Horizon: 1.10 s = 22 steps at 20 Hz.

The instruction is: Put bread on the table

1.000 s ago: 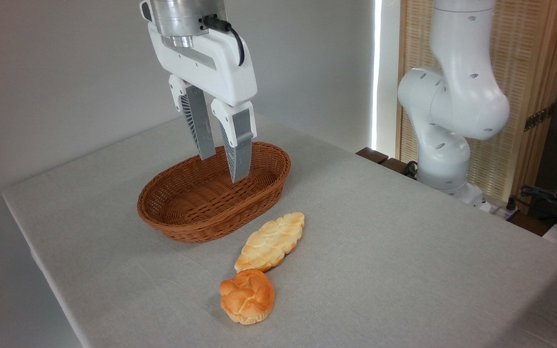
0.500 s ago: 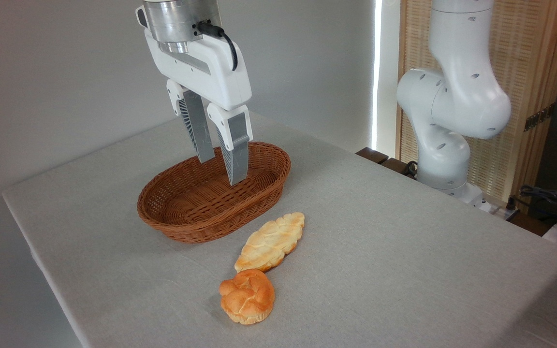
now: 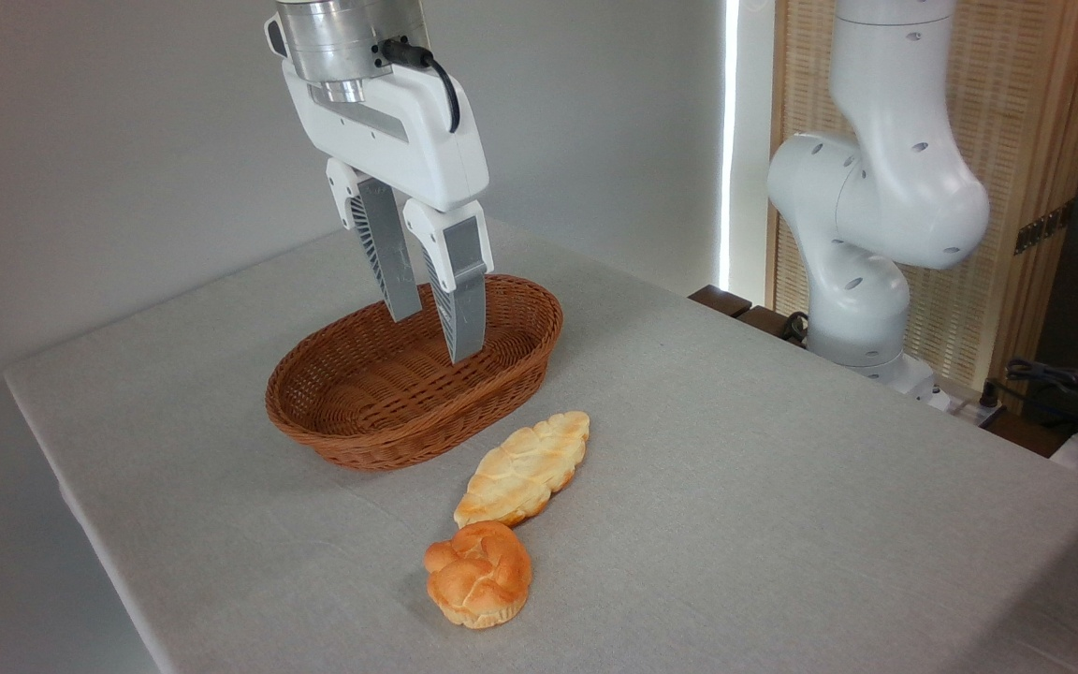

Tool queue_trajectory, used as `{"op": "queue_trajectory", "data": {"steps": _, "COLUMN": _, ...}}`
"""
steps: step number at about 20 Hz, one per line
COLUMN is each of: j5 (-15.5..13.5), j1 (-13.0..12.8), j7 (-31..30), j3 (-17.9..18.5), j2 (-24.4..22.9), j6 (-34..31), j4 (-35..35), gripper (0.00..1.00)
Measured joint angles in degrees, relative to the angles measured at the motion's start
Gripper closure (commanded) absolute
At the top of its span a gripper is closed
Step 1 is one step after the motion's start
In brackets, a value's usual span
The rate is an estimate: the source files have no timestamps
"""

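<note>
The bread [image 3: 523, 468], a flat leaf-shaped pale golden loaf with scalloped edges, lies on the grey-clothed table [image 3: 782, 487] just in front of the basket. My gripper [image 3: 434, 339] hangs above the basket's right half, well behind and above the bread. Its two grey fingers [image 3: 467, 314] point down with a wide gap between them, and nothing is held.
An empty brown oval wicker basket [image 3: 333, 426] sits at the table's middle left. A round knotted orange-brown bun [image 3: 479, 574] touches the bread's near tip. The arm's white base [image 3: 862, 281] stands off the table's right rear edge, with cables [image 3: 1063, 384] beyond.
The gripper settled slightly down; its fingers stand as far apart as a second ago. Bread, bun and basket have not moved.
</note>
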Motion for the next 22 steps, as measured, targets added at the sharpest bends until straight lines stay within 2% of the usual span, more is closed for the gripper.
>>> {"op": "queue_trajectory", "data": {"steps": 13, "j5": 0.0, "j1": 0.4, "j7": -0.2, "j3": -0.1, "j2": 0.0, "j6": 0.2, "j4": 0.3, "gripper": 0.0}}
{"op": "queue_trajectory", "data": {"steps": 22, "j5": 0.0, "j1": 0.4, "j7": -2.6, "j3": -0.1, "j2": 0.0, "j6": 0.2, "j4": 0.4, "gripper": 0.0}}
